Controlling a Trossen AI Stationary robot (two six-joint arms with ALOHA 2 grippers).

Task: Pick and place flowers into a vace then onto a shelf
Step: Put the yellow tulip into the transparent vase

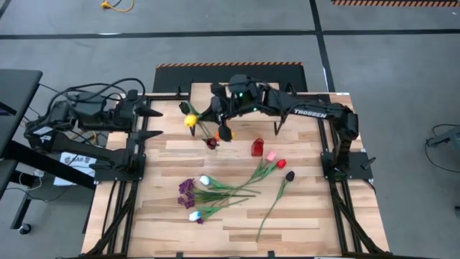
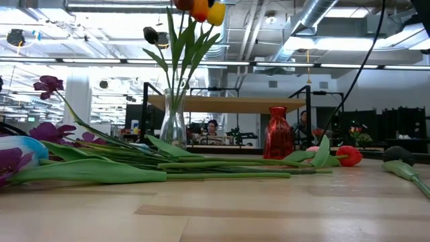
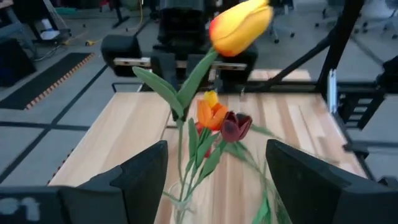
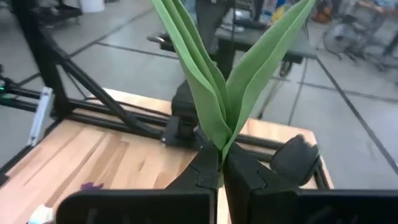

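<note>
Right gripper (image 4: 221, 171) is clenched on a green tulip stem with long leaves (image 4: 217, 93), up over the clear glass vase (image 2: 173, 128) holding yellow, orange and dark red tulips (image 3: 217, 115). Left gripper (image 3: 214, 180) sits released nearby (fingers wide apart). Remaining loose tulips (image 1: 230, 185) lie mid-table; the light wooden shelf on black legs (image 2: 228, 103) stands behind.

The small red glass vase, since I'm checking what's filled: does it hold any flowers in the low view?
No, the small red glass vase stands empty, while the tulips stand in the clear glass vase beside it.
</note>
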